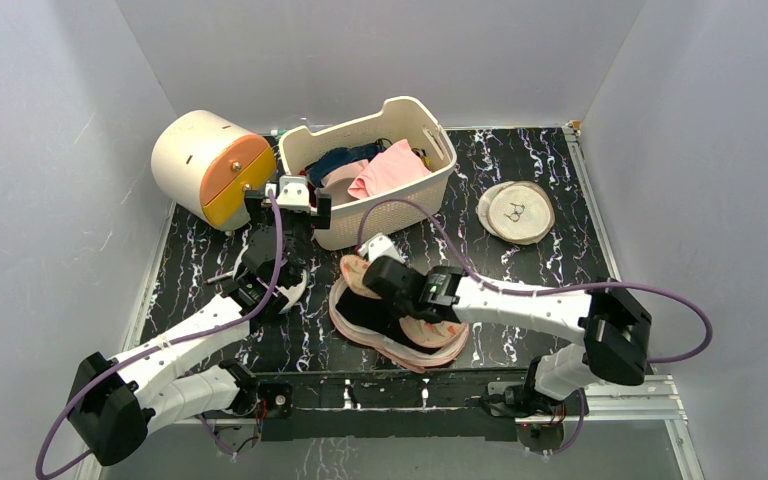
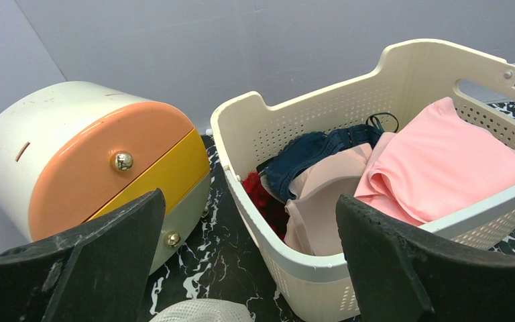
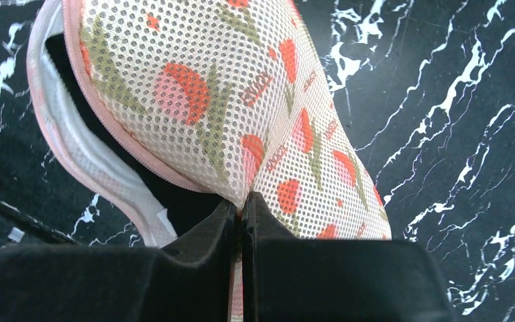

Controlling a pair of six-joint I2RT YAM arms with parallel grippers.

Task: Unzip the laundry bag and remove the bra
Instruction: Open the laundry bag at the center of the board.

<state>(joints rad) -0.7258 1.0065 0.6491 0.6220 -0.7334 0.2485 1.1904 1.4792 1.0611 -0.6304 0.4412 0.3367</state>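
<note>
One peanut-shaped beige mesh laundry bag with red-orange floral print and pink trim lies on the black, white-veined worktop, in the middle and close to the near edge, between the two arms. Its long axis runs slantwise, from far-left to near-right. The zip is undone along the left side: the floral upper shell is raised off the lower one, and the gap faces left. Inside it shows one black bra, lying against the plain pale lining.

The right gripper has its jaws pressed together on the edge of the printed upper shell, with mesh pinched between them. The left gripper hangs with its jaws spread wide and nothing between them, facing one cream perforated plastic basket that holds pink, beige, dark blue and red garments. Left of the basket stands one cream drum-shaped drawer box with orange and yellow fronts. One white mesh dome lies under the left arm. Two round beige mesh discs lie overlapping at the far right.
</note>
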